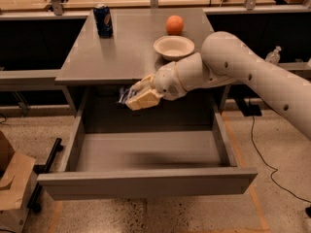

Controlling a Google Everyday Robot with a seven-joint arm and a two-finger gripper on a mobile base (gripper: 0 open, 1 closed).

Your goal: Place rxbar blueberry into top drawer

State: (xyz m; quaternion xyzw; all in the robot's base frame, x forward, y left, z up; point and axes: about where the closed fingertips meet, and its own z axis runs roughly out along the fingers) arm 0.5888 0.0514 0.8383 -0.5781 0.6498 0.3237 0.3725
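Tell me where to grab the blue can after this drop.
Take the can across its round side at mid-height, coming from the front: it stands upright near the far left corner of the table. The pincer holds the snack bar above the open drawer.

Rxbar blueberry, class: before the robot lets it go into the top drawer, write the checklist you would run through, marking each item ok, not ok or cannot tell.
1. Is the top drawer pulled open? Ok.
2. Is the rxbar blueberry gripped in the end effector? Ok, it is shut on the bar.
3. Is the end effector past the front edge of the table, above the drawer's rear part? Ok.
4. Is the bar low enough for a gentle release? Cannot tell from this single view.
5. Is the arm apart from the bowl? Cannot tell; they overlap in the view.
6. Is the soda can well away from the arm? Ok.
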